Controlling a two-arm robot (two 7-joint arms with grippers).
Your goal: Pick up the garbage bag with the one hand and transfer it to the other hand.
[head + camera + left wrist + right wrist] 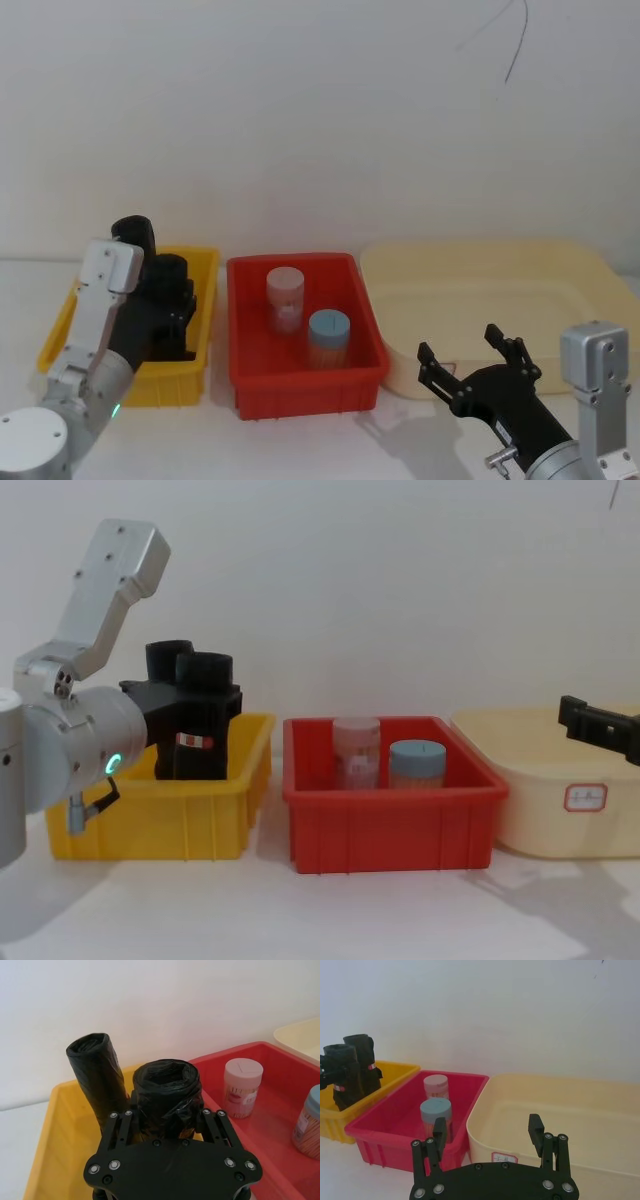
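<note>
Okay, your garbage bag (167,1080) stands upright in the yellow bin (150,825), its open crinkled top poking well above the bin's rim. A red-and-white label (195,742) wraps it partway down. You've got the left gripper (167,1110) on it: the jaws press in on the roll from both sides, a finger (131,1110) flat against each flank. Whether the roll's base is off the bin floor, you cannot tell, because the bin wall hides it.

Just behind it, a second roll (97,1075) of the same black plastic leans in the same bin, touching or nearly touching the held one.

Next over sits the red bin (390,830), just beside the yellow one, with a pink-lidded jar (355,750) and a blue-lidded jar (415,763) standing upright inside, close together. Beyond that is the cream tub (560,820).

Your right gripper (487,1122) is held well above the table (300,910) in front of the cream tub, well apart from the bag, jaws spread wide with nothing between them.
</note>
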